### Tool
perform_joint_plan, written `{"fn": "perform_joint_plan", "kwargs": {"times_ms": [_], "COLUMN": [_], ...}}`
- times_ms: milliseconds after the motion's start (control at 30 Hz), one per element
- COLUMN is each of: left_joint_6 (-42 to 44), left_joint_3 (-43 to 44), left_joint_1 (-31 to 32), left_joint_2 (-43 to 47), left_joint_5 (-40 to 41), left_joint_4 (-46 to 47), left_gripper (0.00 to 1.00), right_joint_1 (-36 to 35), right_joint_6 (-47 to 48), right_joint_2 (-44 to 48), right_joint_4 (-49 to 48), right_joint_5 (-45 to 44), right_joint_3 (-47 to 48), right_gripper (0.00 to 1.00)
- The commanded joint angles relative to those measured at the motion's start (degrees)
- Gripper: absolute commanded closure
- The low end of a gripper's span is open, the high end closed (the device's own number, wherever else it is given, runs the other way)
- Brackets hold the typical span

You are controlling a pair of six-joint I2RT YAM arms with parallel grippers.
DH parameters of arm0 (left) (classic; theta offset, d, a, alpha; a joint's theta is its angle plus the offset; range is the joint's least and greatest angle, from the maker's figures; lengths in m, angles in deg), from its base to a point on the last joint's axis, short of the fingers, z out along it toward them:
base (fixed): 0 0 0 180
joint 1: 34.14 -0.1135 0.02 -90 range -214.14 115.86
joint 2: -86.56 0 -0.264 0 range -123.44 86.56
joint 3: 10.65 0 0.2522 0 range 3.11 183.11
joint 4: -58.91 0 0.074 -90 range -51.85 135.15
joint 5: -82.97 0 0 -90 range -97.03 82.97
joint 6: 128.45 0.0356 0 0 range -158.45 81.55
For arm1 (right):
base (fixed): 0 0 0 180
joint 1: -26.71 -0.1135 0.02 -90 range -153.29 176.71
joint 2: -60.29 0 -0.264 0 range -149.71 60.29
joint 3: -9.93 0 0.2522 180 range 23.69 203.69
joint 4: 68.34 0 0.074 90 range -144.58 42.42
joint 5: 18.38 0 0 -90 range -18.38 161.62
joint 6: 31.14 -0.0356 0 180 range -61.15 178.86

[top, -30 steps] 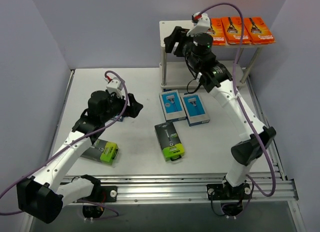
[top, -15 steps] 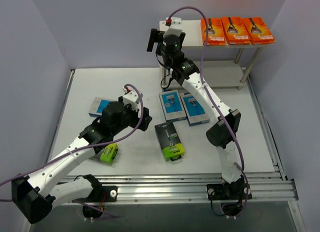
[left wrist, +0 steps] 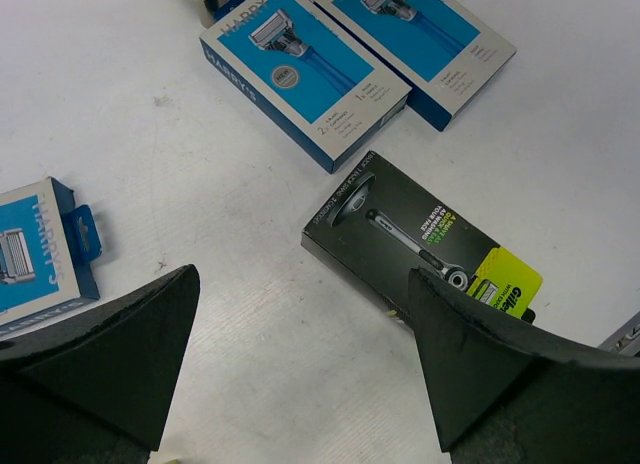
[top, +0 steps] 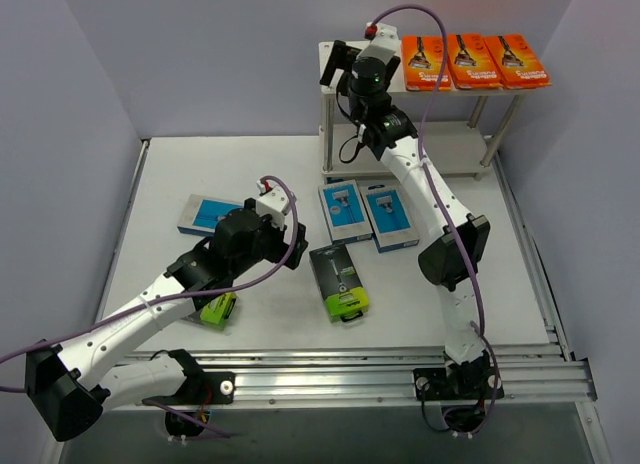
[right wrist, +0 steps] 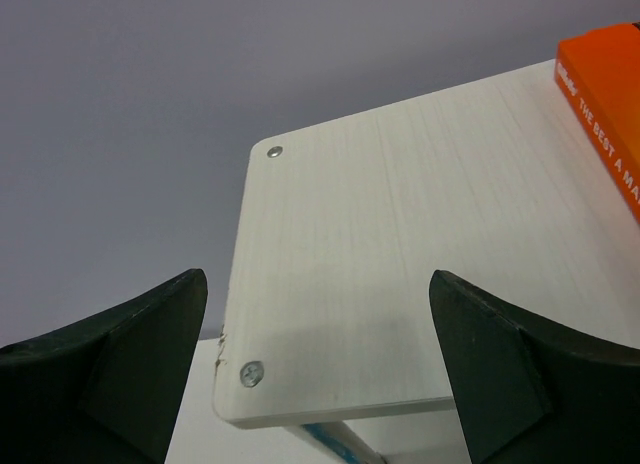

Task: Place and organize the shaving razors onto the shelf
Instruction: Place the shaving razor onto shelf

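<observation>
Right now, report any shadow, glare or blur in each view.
Top external: evenly lit, sharp, no glare. Left wrist: print on the blue razor pack is crisp, with no blur. Right wrist: a soft shadow lies on the near edge of the shelf board.

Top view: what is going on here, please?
The shelf is being loaded: three orange packs lie on its top board. The right gripper hovers over the board's bare left end, jaws open and empty. The left gripper, also open and empty, hangs above a black pack on the table.
</observation>
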Motion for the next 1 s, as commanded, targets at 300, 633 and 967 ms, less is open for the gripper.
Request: {"fn": "perform_joint_plan", "kwargs": {"times_ms": [300, 633, 967], "left_joint_6": [0.49, 0.23, 0.23], "left_joint_3": [3.26, 3.17, 3.26], "left_joint_1": [0.19, 0.18, 0.19], "left_joint_2": [-1.70, -2.40, -2.40], "left_joint_5": [-0.25, -0.86, -1.04], "left_joint_4": [-1.23, -1.32, -1.15], "left_gripper": [0.06, 0.06, 0.06], "right_joint_1": [2.60, 3.22, 3.57], "right_joint_6": [-3.94, -5.26, -5.87], "right_joint_2": [-4.14, -5.54, -6.69], "right_joint_4": [1.03, 2.00, 2.26], "right_joint_5": [-1.33, -1.86, -3.53], "right_joint_3": [6.90, 6.55, 6.55], "right_gripper": [0.12, 0.13, 0.13]}}
